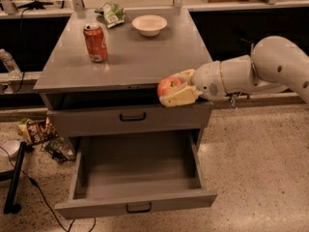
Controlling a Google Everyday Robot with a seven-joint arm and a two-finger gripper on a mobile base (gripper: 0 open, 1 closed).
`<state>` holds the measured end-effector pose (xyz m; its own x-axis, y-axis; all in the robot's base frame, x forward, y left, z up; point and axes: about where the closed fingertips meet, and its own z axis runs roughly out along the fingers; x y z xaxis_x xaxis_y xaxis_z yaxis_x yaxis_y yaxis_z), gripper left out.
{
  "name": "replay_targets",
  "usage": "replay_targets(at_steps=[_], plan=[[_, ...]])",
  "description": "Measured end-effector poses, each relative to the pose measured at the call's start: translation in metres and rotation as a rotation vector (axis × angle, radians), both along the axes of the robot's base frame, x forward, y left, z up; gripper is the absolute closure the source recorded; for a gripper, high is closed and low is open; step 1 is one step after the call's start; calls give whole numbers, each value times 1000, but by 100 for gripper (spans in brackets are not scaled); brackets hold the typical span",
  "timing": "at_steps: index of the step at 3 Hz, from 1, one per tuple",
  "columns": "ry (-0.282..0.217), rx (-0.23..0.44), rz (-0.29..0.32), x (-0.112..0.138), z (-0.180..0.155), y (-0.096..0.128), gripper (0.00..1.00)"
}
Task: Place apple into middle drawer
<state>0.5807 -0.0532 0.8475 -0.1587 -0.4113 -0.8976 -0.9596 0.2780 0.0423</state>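
Jaws of the gripper (170,92) pinch the apple (167,84), held at the front right edge of the grey table (140,62). Lower down, the middle drawer (137,204) stands pulled well out, and the top drawer (96,122) above it is closed. On the table stand a red soda can (95,43), a white bowl (149,24) and a green packet (112,13).
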Motion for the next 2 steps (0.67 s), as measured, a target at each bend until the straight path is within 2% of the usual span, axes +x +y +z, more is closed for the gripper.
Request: replay_targets(at_steps=[1, 2], plan=[[48, 8, -2, -34, -38, 6, 100], [69, 3, -59, -46, -88, 13, 100]])
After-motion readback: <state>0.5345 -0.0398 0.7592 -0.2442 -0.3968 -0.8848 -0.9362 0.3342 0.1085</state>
